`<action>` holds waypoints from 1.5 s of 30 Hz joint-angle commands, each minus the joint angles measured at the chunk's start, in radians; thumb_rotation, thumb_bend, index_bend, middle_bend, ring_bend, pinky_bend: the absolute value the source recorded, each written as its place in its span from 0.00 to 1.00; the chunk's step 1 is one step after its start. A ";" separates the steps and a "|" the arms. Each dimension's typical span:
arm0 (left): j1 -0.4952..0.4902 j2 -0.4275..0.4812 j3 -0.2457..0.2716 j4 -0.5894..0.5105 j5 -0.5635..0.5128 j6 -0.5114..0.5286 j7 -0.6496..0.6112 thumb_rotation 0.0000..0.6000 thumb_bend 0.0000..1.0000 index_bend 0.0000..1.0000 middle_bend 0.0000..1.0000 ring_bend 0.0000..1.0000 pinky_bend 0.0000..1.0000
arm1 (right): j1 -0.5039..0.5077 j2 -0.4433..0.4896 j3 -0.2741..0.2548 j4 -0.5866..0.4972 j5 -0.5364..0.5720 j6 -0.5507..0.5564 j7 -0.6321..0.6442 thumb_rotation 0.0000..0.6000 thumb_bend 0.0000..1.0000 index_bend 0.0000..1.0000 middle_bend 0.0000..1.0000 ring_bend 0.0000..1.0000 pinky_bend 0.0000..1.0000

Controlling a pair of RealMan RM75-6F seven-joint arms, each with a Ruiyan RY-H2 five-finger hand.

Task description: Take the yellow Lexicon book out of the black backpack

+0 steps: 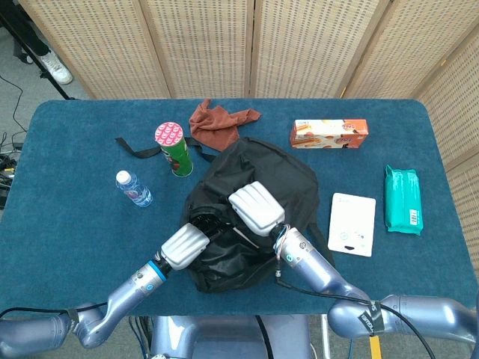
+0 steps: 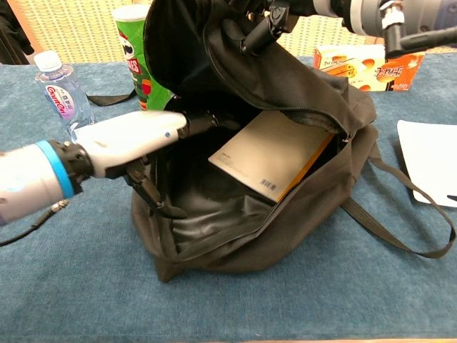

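The black backpack [image 2: 285,107] is seen in the middle of the blue counter [image 1: 67,217], its upper flap lifted high by the right hand [image 1: 257,207], whose fingers are closed on the fabric at the top of the opening. The yellow Lexicon book [image 2: 275,161] is lying tilted inside the open main compartment, pale cover up, a yellow edge shown along its right side. The left hand [image 2: 132,139] is reached into the mouth of the bag from the left, its dark fingers [image 2: 203,121] extended toward the book's near corner; whether the book is touched cannot be told, and nothing is seen held. Beside the bag on the left, a green chips can [image 1: 174,148] and a water bottle [image 1: 133,188] are stood. To its right, a white card [image 1: 352,224], a teal wipes pack [image 1: 403,199] and an orange box [image 1: 329,133] are laid.
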 commanded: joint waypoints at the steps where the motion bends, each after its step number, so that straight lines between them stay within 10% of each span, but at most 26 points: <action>1: -0.021 -0.062 -0.013 0.057 -0.040 -0.021 0.037 1.00 0.06 0.10 0.00 0.00 0.00 | 0.000 0.008 -0.010 0.001 -0.015 -0.012 0.024 1.00 0.78 0.61 0.65 0.55 0.50; 26: -0.150 -0.398 -0.113 0.362 -0.200 -0.038 0.087 1.00 0.10 0.10 0.00 0.00 0.00 | 0.019 -0.037 -0.063 -0.006 0.021 0.060 0.008 1.00 0.78 0.61 0.65 0.55 0.50; 45: -0.262 -0.463 -0.176 0.491 -0.264 -0.074 0.129 1.00 0.10 0.10 0.00 0.00 0.00 | 0.042 -0.018 -0.067 -0.030 0.073 0.095 -0.026 1.00 0.78 0.61 0.65 0.55 0.50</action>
